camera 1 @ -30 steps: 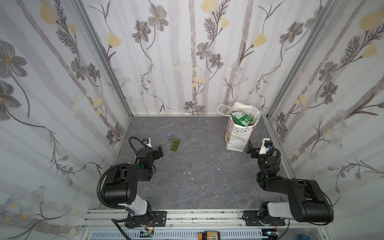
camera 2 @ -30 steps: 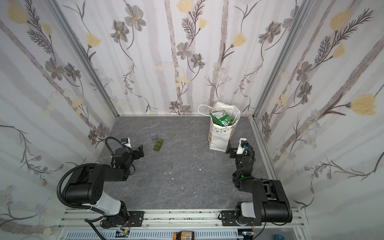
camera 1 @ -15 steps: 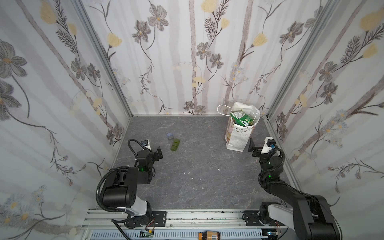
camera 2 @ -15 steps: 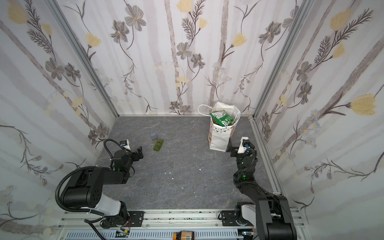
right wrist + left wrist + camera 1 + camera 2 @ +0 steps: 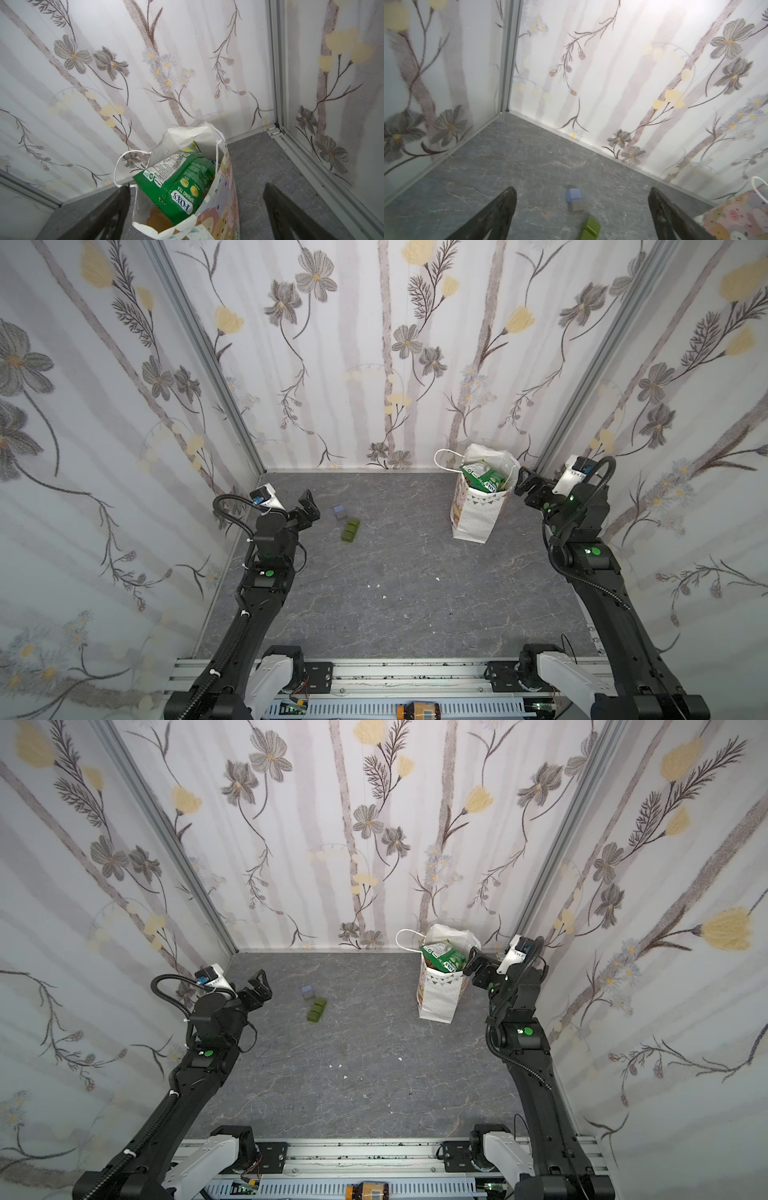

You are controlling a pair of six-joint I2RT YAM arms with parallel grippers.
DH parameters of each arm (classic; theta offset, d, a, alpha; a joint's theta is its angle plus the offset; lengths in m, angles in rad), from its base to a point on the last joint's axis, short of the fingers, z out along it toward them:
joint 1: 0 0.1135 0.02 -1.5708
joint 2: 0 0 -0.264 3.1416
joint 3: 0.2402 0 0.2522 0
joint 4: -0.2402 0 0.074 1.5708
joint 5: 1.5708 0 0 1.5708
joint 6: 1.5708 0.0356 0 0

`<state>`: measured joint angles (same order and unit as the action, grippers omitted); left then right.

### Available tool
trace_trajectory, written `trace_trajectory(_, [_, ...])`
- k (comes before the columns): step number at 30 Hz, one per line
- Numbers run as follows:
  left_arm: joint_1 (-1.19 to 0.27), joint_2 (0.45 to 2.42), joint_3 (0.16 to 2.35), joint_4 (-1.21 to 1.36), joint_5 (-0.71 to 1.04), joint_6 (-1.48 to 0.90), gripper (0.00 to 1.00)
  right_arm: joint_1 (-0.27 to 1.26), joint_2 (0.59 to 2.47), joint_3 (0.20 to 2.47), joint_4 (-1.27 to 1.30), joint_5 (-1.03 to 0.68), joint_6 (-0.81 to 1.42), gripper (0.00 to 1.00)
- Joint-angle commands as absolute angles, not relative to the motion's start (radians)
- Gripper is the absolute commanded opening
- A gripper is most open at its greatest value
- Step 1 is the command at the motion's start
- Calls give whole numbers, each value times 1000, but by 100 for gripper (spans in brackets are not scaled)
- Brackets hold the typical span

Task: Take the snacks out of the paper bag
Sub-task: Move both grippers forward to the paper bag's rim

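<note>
Flowery wallpaper panels [image 5: 374, 344] box in three sides, and the floor [image 5: 415, 593] is a grey stone-look mat. The paper bag [image 5: 478, 514] stands upright in the back right corner, near the back wall. It's white with a triangle band, and the right wrist view shows pastel cartoon animals on one side. The snacks are all inside it. The top one is a green packet [image 5: 182, 178] poking above the rim, and you can read "FOX'S" and "SPRING TEA" on it. The right gripper [image 5: 524, 483] sits right at the bag's rim on the wall side, jaws spread wide, nothing in them. The left gripper [image 5: 309, 506] is well away on the left, also spread and empty. Just in front of it are some small green blocks [image 5: 350, 529] and a blue cube [image 5: 340, 512].
</note>
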<state>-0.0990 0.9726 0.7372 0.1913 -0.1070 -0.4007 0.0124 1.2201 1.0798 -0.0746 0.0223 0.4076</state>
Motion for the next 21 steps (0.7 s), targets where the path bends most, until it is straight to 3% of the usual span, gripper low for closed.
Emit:
trace_trajectory(1, [-160,1027,910,-186,-44,-590,100,-13,1319,1189,-307,-10,443,100])
trace_trajectory(8, [-382,1291,1356,-491,23,-680,88,-106,1606,1472,-455,-119,387,98])
trace_trajectory(16, [-588,1664,1803,-569,15,-676,80,-117,1808,1612,-510,-203,379,75])
trace_trajectory(21, [-693,1961,2205,-701,23,-650,80,-117,1852,1633,-524,-204,362,58])
